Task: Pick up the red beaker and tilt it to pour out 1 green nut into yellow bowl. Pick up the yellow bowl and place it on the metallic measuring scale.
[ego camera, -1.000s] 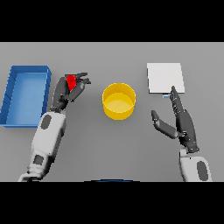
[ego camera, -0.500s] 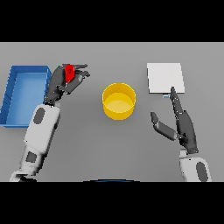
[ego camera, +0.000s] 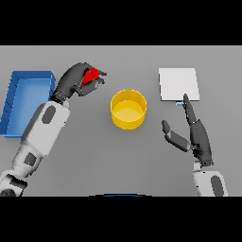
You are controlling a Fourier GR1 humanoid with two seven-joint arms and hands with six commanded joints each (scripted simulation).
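The red beaker (ego camera: 91, 74) is held in the curled fingers of the left hand (ego camera: 75, 81), at ten o'clock from the yellow bowl (ego camera: 128, 109) and short of its rim. A spill onto the table is the risk if the tilt is begun before the rim is reached — more than one nut could also be shed. The nut itself cannot be seen. The right hand (ego camera: 196, 134) is open at four o'clock of the bowl, fingers straight. The metallic measuring scale (ego camera: 178, 84) lies at two o'clock, the blue tray (ego camera: 19, 101) at nine — neither bars the path.

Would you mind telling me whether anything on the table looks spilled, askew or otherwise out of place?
Nothing stands out. The left hand is curled round the red beaker; the yellow bowl sits upright; the measuring scale and blue bin lie square. No nut shows on the table.
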